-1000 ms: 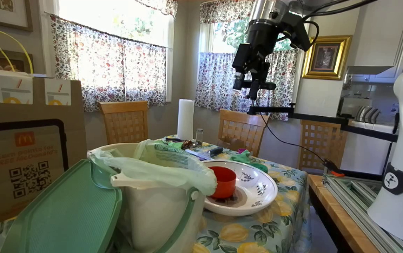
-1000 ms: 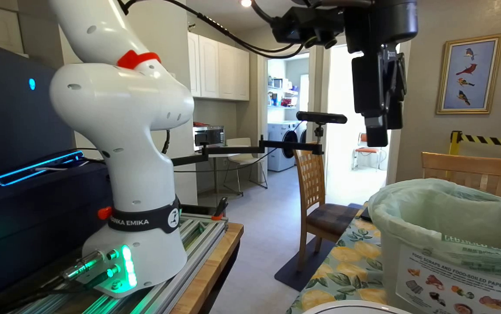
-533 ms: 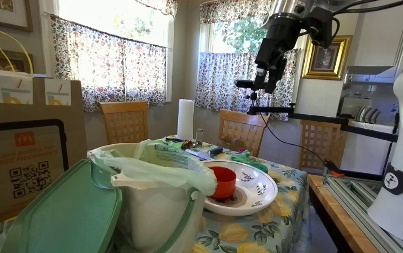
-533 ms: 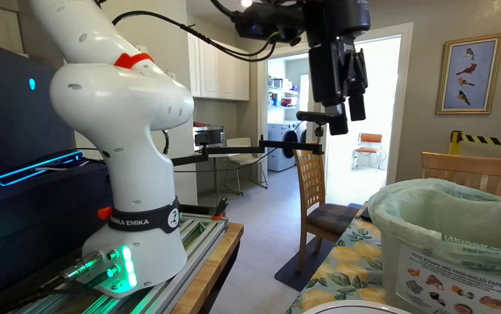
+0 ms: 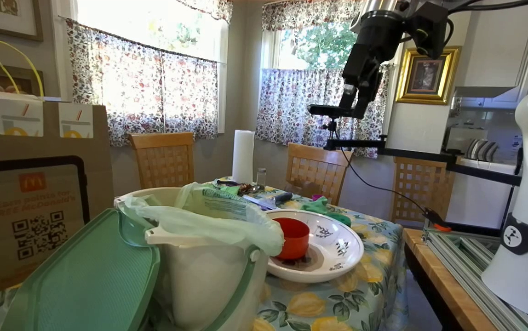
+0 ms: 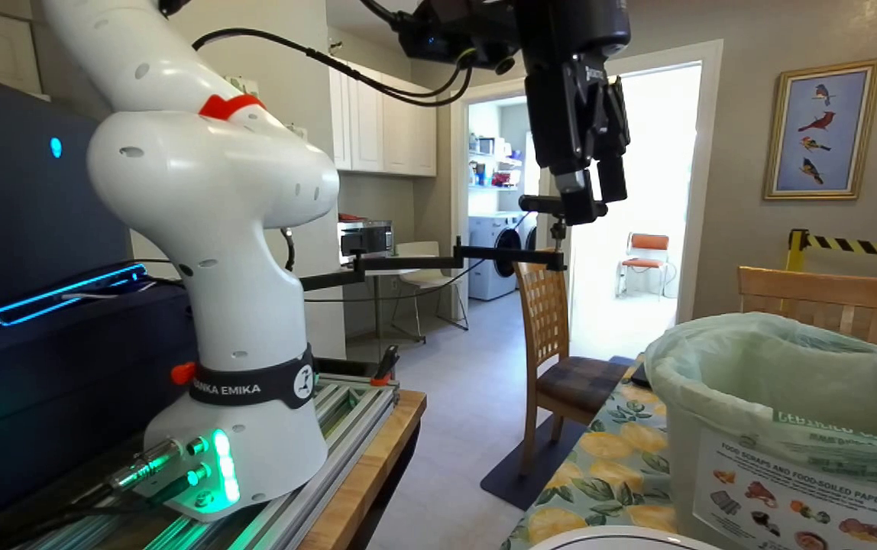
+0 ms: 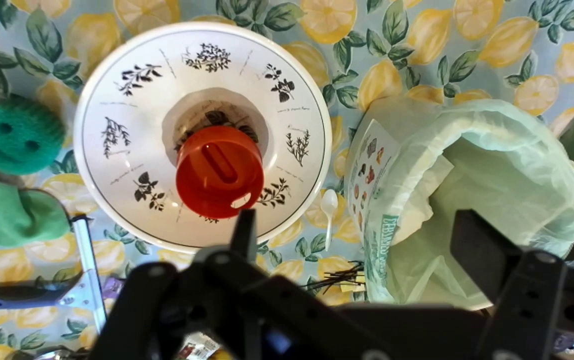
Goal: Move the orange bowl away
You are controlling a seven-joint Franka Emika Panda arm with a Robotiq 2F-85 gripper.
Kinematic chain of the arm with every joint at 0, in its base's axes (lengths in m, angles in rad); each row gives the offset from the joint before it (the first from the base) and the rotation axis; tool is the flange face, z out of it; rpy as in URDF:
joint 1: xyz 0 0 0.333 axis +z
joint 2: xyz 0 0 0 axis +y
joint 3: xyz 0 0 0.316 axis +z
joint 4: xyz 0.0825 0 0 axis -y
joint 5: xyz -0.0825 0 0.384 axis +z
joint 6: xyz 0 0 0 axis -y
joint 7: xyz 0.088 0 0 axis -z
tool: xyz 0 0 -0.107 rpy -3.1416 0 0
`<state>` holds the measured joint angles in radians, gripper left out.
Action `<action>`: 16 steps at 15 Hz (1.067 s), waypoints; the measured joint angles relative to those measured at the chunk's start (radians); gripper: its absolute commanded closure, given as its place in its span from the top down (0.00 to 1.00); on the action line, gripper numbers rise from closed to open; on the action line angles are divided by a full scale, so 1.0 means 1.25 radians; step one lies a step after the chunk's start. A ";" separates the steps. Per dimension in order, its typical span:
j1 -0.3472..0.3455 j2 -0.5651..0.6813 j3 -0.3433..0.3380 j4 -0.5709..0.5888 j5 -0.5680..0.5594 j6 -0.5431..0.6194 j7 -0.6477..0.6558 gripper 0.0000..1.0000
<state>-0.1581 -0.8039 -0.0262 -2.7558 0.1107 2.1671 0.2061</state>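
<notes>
The orange bowl (image 5: 292,239) is small, red-orange and cup-like. It stands in the large white plate (image 5: 337,272) with a patterned rim. In the wrist view the bowl (image 7: 219,175) shows its open inside, off the centre of the plate (image 7: 84,165). In an exterior view the tub hides the bowl's left edge. My gripper (image 5: 354,106) hangs high above the table, fingers down, open and empty. It also shows in an exterior view (image 6: 595,195). In the wrist view the gripper (image 7: 362,235) spans from the plate's edge to the tub. The bowl is not between the fingers.
A white tub (image 5: 213,280) with a pale green liner stands beside the plate; a green lid (image 5: 89,276) leans by it. A green scrubber (image 7: 16,135), a green cloth (image 7: 14,212), a squeegee (image 7: 84,280) and a white spoon (image 7: 329,215) lie around. A camera arm (image 6: 408,263) reaches out behind.
My gripper has moved right and slightly up in one outside picture, and left and slightly up in the opposite one. Most motion was in the earlier half. Bowl, plate and tub have not moved.
</notes>
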 measured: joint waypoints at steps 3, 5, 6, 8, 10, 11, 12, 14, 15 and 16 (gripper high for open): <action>0.000 0.000 0.000 0.000 0.000 0.000 0.000 1.00; 0.000 0.000 0.000 0.000 0.000 0.000 0.000 1.00; 0.000 0.000 0.000 0.000 0.000 0.000 0.000 1.00; 0.000 0.000 0.000 0.000 0.000 0.000 0.000 1.00; 0.000 0.000 0.000 0.000 0.000 0.000 0.000 1.00; -0.004 0.001 0.004 0.000 -0.010 -0.004 0.008 1.00; -0.011 0.005 0.009 0.000 -0.022 -0.007 0.018 1.00; -0.022 0.024 0.015 0.000 -0.035 -0.003 0.027 1.00; -0.028 0.039 0.015 0.000 -0.040 0.004 0.029 1.00; -0.033 0.058 0.015 0.000 -0.046 0.017 0.030 1.00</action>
<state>-0.1988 -0.7310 -0.0072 -2.7556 0.0526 2.1884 0.2432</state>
